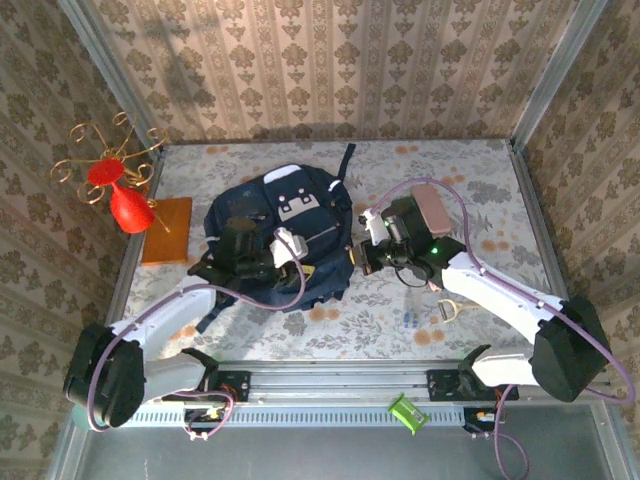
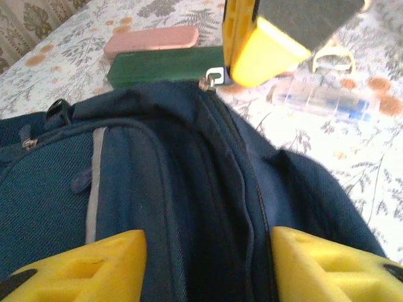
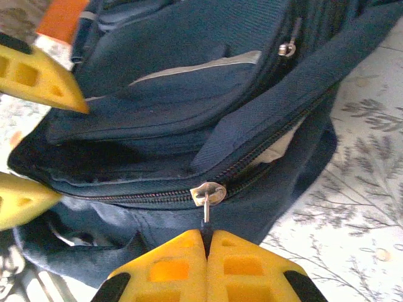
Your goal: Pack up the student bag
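The student bag [image 1: 280, 235], a dark navy backpack with white-grey patches, lies in the middle of the table. My right gripper [image 3: 206, 242] is shut on the metal zip pull [image 3: 206, 200] of the bag's main zip, at the bag's right edge. The zip is partly undone and pale lining [image 3: 280, 148] shows in the gap. My left gripper [image 2: 208, 251] stands open over the bag, and its yellow fingers [image 2: 88, 264] straddle a fold of navy fabric beside the zip line. In the left wrist view the right gripper's fingers [image 2: 261, 44] hold the pull.
A green box [image 2: 167, 65] and a pink case [image 2: 151, 42] lie just past the bag's right side, with a clear plastic box [image 2: 321, 100] near them. An orange board [image 1: 167, 230] and a red ornament [image 1: 125, 205] stand at the left. A Y-shaped peeler [image 1: 447, 310] lies at the front right.
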Action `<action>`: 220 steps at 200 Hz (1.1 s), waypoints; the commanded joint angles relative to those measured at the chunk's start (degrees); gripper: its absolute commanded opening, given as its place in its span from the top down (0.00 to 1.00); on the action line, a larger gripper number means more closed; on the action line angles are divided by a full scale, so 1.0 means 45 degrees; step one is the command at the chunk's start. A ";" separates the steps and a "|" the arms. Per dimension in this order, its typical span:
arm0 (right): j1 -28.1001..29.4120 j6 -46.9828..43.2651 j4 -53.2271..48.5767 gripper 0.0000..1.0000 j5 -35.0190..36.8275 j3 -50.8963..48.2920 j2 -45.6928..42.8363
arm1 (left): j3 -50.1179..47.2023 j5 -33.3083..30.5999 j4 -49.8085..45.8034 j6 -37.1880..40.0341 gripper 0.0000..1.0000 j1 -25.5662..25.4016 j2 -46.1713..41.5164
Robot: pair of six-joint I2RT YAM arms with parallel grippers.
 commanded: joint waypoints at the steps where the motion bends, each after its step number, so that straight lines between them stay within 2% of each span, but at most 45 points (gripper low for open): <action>1: 0.0333 0.0479 0.1084 1.00 -0.0940 0.0145 -0.0637 | 0.0719 -0.0941 0.0019 -0.0496 0.42 -0.1028 -0.0163; 37: 0.0667 0.0612 0.1104 1.00 -0.0828 0.0272 -0.0622 | 0.1503 -0.2181 -0.0387 -0.0402 0.41 -0.1910 0.0658; 76: 0.0778 0.0792 0.1182 1.00 -0.0612 0.0197 -0.0727 | 0.2400 -0.2655 -0.1480 0.0288 0.50 -0.2339 0.1721; 100: 0.0791 0.0819 0.1182 1.00 -0.0387 0.0082 -0.0787 | 0.2572 -0.2702 -0.1911 0.0474 0.60 -0.2399 0.1955; 127: 0.0774 0.0833 0.0902 1.00 0.0330 0.0006 -0.0793 | 0.2618 -0.2890 -0.2441 0.0799 0.83 -0.2255 0.1897; 147: 0.0776 0.0793 -0.0021 1.00 0.1739 0.0254 -0.0488 | 0.2461 -0.2370 -0.2352 0.0961 1.00 -0.2018 0.1514; 177: 0.0761 0.0886 -0.1014 1.00 0.3773 0.0460 -0.0026 | 0.1818 -0.1135 -0.1623 0.1097 1.00 -0.1676 0.0544; 220: 0.0776 0.0864 -0.1477 1.00 0.5358 0.0572 0.0278 | 0.0870 0.0752 -0.0405 0.0577 1.00 -0.0603 -0.0624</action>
